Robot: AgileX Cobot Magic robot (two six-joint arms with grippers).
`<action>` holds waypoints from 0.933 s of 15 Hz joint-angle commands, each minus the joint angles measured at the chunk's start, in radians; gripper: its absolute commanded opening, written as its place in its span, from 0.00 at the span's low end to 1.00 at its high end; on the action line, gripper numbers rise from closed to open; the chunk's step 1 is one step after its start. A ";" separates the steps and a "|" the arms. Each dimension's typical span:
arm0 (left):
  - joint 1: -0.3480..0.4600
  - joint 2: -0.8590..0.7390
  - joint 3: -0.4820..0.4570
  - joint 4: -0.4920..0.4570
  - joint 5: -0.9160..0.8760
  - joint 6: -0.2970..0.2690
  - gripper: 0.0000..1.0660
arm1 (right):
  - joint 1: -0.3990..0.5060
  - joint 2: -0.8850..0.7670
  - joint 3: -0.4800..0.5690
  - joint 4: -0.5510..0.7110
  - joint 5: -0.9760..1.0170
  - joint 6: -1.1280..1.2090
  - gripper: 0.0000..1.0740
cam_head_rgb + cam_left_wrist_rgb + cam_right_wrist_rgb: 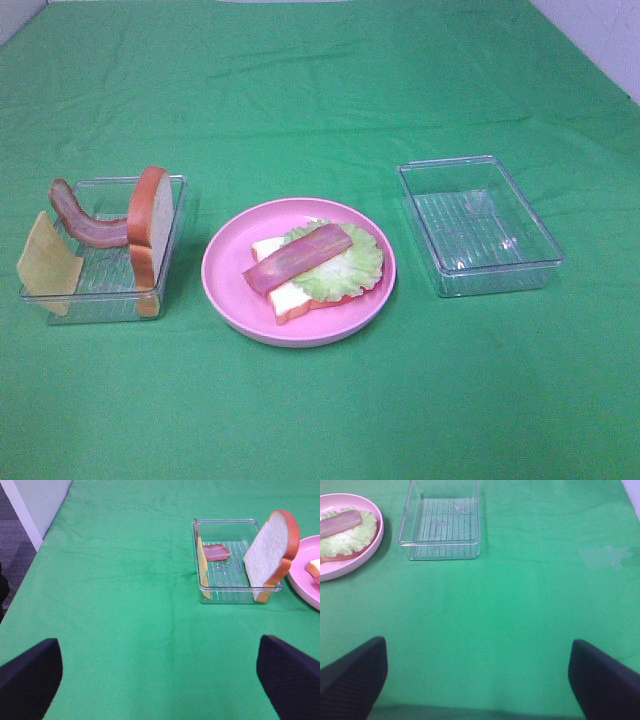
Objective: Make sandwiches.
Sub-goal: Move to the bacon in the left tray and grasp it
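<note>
Green cloth (320,80) all round, and the left gripper (159,650) hovers short of the left tray (100,305), jaws spread wide, nothing held. Inside that tray, the cheese square (45,265) leans on the outer wall, a spare bacon strip (85,225) curls behind, and the second bread slice (150,225) stands on edge. Centre, the pink plate (230,290) carries the sandwich: bottom bread (285,300), lettuce (345,270), top bacon (300,257). Next the right tray (500,278), then the right gripper (477,642), equally wide, gripping nothing. Cheese next, I'd judge: pinch its free upper edge, lift clear of the wall, lay it flat on the stack.
</note>
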 commanded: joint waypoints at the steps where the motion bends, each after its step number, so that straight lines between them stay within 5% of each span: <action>1: 0.001 -0.002 0.001 -0.001 -0.002 0.000 0.95 | -0.002 -0.035 0.004 0.007 -0.012 -0.013 0.88; 14: 0.001 -0.002 0.001 -0.001 -0.002 0.000 0.95 | -0.002 -0.035 0.004 0.007 -0.012 -0.013 0.88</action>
